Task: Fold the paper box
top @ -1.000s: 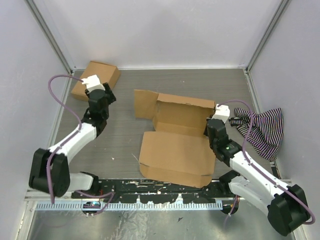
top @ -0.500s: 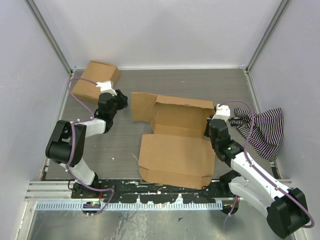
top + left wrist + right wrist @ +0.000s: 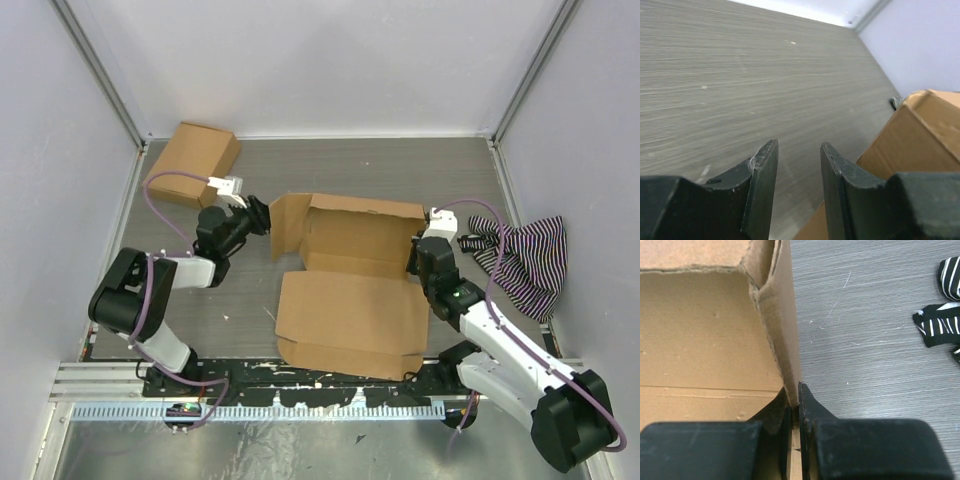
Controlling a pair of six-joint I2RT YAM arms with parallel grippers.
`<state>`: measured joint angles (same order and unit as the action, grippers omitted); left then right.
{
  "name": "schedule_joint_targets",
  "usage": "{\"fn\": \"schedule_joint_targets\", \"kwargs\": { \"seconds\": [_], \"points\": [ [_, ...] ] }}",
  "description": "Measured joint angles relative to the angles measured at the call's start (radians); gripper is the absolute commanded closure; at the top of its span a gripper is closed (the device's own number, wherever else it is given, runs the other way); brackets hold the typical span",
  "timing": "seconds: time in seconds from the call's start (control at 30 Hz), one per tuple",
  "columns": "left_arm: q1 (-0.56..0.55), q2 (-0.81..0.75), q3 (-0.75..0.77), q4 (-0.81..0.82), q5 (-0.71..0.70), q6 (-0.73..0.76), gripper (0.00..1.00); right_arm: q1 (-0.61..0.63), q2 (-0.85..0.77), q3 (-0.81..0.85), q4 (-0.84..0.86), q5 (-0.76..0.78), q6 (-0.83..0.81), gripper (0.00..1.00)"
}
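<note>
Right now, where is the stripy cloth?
Top view: the stripy cloth lies at the right side, just beyond the right gripper that pinches the paper box.

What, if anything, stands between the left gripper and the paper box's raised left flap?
Nothing visible does. The left gripper, jaws open, is right beside the raised flap of the paper box; the smaller box lies well clear.

The paper box (image 3: 350, 310) is plain brown cardboard on a table (image 3: 400, 165) of grey, streaked wood grain. Right of the paper box lies a cloth (image 3: 525, 260) in black and white stripes; to its far left a smaller box (image 3: 190, 160) shows the same plain brown.
</note>
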<state>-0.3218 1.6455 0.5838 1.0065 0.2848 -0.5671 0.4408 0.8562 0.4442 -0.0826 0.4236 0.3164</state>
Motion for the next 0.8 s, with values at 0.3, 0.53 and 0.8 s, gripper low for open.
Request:
{"fn": "schedule_joint_targets", "kwargs": {
  "seconds": [0.3,0.53,0.8],
  "points": [
    [-0.047,-0.116,-0.077,0.062,0.197,-0.067,0.53,-0.002,0.025,0.000,0.008,-0.007,0.000,0.99],
    [-0.175,-0.234,-0.119,-0.020,0.231,-0.026,0.43,-0.005,0.047,0.000,0.007,-0.008,0.000,0.99],
    [-0.242,-0.166,-0.107,-0.114,0.179,0.059,0.46,-0.005,0.045,0.000,0.006,-0.034,-0.001,0.99]
  ]
}}
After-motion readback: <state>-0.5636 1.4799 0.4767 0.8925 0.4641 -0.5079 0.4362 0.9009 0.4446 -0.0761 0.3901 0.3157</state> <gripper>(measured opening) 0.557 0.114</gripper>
